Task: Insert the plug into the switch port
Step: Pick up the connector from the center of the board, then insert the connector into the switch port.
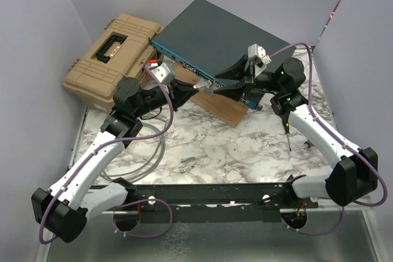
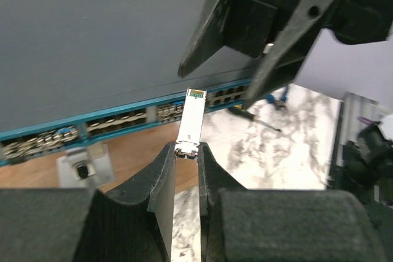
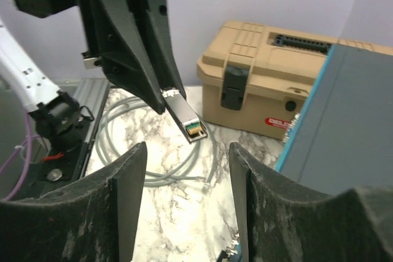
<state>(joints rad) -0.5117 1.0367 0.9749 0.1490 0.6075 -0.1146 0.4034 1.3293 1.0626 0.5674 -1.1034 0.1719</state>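
The switch [image 1: 215, 32] is a flat dark grey-teal box propped on a wooden board, its blue port face [image 1: 184, 65] towards the arms. In the left wrist view the port row [image 2: 116, 121] runs just beyond the plug. My left gripper [image 2: 187, 150] is shut on the rear end of the plug [image 2: 191, 118], a small silver module, held in the air with its tip close to the blue face but outside it. My right gripper [image 3: 187, 151] is open and empty. It faces the plug [image 3: 183, 113] from the other side, with the switch [image 3: 344, 121] on its right.
A tan toolbox [image 1: 113, 53] stands left of the switch. The wooden board [image 1: 222, 110] lies under the switch's front edge. A coiled grey cable [image 1: 147, 157] lies by the left arm. A screwdriver [image 1: 287, 134] and a small metal piece [image 1: 188, 164] lie on the marble top.
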